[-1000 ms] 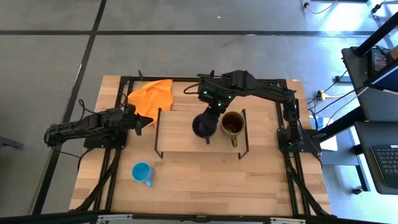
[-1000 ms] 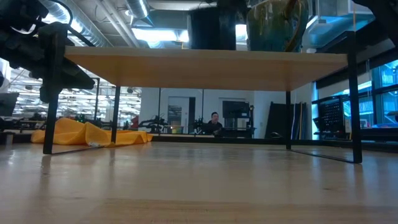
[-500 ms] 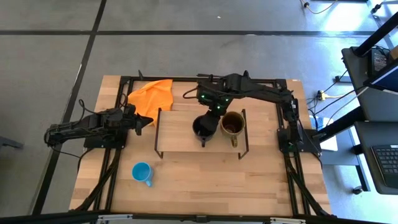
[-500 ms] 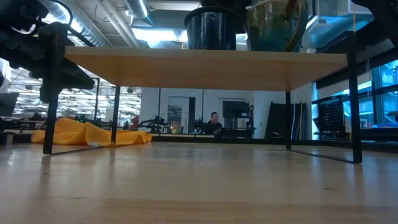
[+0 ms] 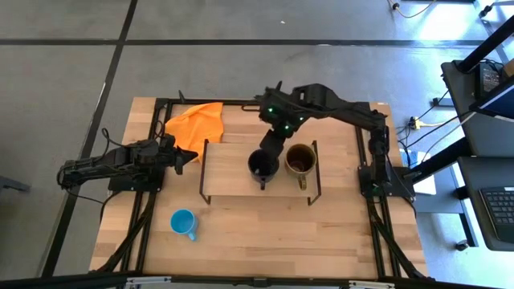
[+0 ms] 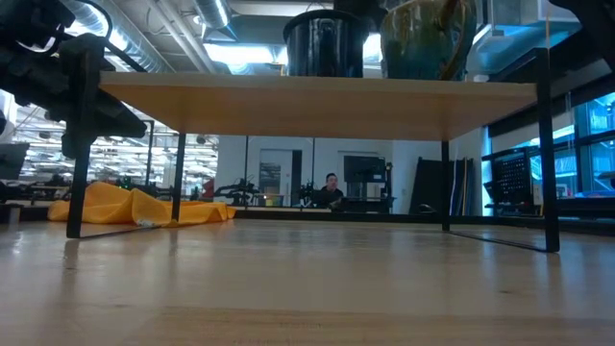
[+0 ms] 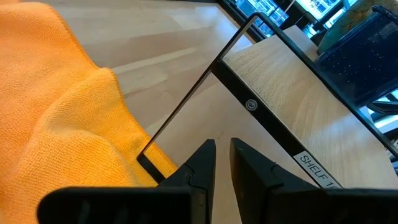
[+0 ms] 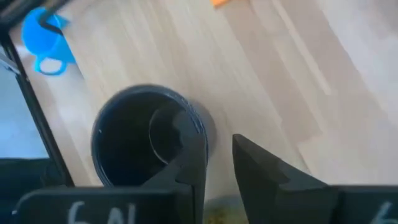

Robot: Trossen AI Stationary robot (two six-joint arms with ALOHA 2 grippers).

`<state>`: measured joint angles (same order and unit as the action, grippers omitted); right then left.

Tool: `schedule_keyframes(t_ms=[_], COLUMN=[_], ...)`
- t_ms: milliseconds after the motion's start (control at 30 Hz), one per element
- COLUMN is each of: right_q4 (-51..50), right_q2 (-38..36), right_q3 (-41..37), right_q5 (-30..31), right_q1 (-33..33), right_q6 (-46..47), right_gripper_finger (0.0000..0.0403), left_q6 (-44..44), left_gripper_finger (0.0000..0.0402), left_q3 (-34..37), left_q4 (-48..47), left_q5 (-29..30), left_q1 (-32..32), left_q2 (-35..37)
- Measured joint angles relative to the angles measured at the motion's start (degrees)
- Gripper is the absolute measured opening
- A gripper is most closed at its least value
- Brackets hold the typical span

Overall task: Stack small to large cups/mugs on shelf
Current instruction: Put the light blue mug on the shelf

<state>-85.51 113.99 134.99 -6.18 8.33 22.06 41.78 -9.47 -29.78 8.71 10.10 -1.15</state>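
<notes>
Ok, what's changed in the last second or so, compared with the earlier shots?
The right gripper set the black mug down on the shelf, let go and pulled back toward the table's far edge. The olive mug, blue mug, orange cloth and left gripper stayed put.

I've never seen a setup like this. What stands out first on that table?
Two mugs side by side on the low wooden shelf: the black mug and the olive-brown mug. The right gripper hovers just behind the black one. A small blue mug sits alone on the table in front.
</notes>
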Motion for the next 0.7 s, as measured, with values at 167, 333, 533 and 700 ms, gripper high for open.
schedule_keyframes(t_ms=[167,333,533,700], right_q4=[5.81,11.53,11.92,11.44], right_q2=[-1.67,-3.15,-3.96,-4.17], right_q3=[-0.21,0.01,0.01,0.01], right_q5=[2.02,2.14,2.21,2.23], right_q1=[0.11,0.12,1.50,2.61], right_q6=[-2.10,-4.93,-6.12,-6.29], right_gripper_finger=[0.0081,0.0081,0.0081,0.0081], left_q6=[0.11,-0.17,-5.68,-11.67], left_gripper_finger=[0.0042,0.0040,0.0009,0.0002], left_q3=[0.00,-1.95,-15.48,-31.09], left_q4=[0.23,1.32,-5.55,-17.99], left_q5=[0.06,-3.68,-2.26,-7.53], left_q1=[0.01,-0.03,-0.01,-0.04], left_q2=[0.00,-0.04,-4.05,-14.92])
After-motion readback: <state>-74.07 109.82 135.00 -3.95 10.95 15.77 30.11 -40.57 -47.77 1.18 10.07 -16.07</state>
